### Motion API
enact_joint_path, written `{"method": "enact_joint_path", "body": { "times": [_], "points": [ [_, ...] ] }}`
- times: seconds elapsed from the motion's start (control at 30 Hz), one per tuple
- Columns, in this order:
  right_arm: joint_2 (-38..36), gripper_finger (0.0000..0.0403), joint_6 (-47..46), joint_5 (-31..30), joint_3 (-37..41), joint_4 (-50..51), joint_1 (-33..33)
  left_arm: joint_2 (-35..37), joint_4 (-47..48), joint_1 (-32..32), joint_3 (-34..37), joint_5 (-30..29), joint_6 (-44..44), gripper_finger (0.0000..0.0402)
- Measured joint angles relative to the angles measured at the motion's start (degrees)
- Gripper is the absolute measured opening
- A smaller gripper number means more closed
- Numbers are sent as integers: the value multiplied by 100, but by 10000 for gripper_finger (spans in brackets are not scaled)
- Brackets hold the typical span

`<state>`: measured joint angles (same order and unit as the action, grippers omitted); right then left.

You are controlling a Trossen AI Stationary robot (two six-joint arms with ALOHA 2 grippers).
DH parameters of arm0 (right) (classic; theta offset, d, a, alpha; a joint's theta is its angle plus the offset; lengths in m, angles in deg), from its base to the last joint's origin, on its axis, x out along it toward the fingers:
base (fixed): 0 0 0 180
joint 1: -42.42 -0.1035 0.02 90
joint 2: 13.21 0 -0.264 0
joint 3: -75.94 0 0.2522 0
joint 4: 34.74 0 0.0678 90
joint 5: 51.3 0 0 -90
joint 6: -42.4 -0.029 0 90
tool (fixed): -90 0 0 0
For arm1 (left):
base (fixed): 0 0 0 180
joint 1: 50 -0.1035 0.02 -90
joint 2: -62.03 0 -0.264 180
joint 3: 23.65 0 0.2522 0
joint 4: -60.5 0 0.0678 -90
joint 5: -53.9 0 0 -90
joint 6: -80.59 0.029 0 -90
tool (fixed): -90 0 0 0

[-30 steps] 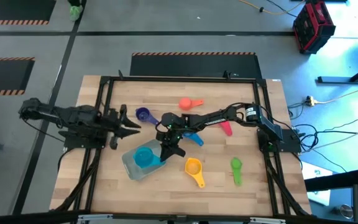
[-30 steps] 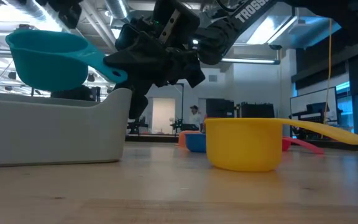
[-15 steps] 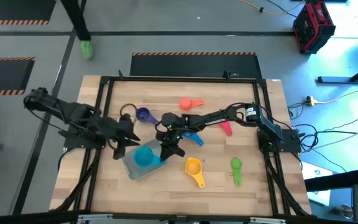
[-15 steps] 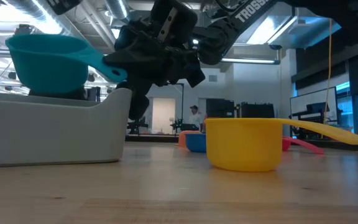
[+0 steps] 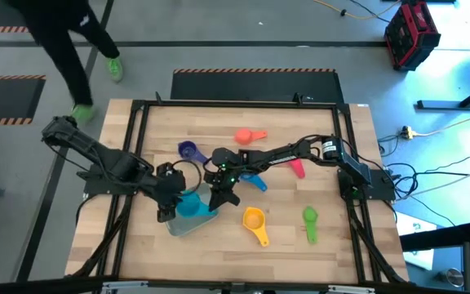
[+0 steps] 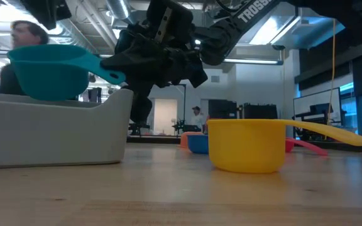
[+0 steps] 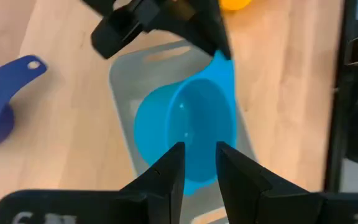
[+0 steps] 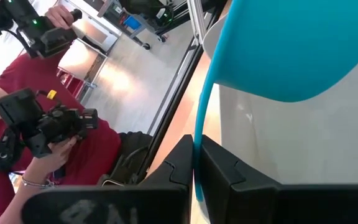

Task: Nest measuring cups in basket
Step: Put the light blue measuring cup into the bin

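Your right hand (image 5: 219, 196), centre frame, pinches the teal cup (image 5: 190, 207) by its handle over the basket (image 5: 174, 222); handle axis runs lower-right. Left hand (image 5: 167, 206) spread beside it.

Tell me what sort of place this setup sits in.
Probably a robotics lab or industrial workshop. The wooden table stands on a grey concrete floor with orange-and-black hazard tape, loose cables trail beside it, and the low view shows a large open hall with ceiling ducts.

Smooth glossy plastic teal cup (image 7: 188, 130) and matt grey plastic basket (image 6: 55, 135) sit over a pale wood-grain table (image 5: 300, 253).
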<state>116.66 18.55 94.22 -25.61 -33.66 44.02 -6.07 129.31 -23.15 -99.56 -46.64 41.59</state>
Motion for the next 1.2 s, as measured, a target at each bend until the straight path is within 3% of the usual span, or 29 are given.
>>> {"method": "enact_joint_path", "body": {
  "times": [0.47,0.87,1.2],
  "points": [
    [-2,25,-11,0,0,2,0,-209,253,-3,-2,-518,-5,84],
    [-4,25,-27,0,0,-14,0,-209,303,-4,-2,-511,-147,84],
    [-10,25,-899,163,4,-714,-2,-209,357,-4,-2,-544,-152,84]
  ]
}}
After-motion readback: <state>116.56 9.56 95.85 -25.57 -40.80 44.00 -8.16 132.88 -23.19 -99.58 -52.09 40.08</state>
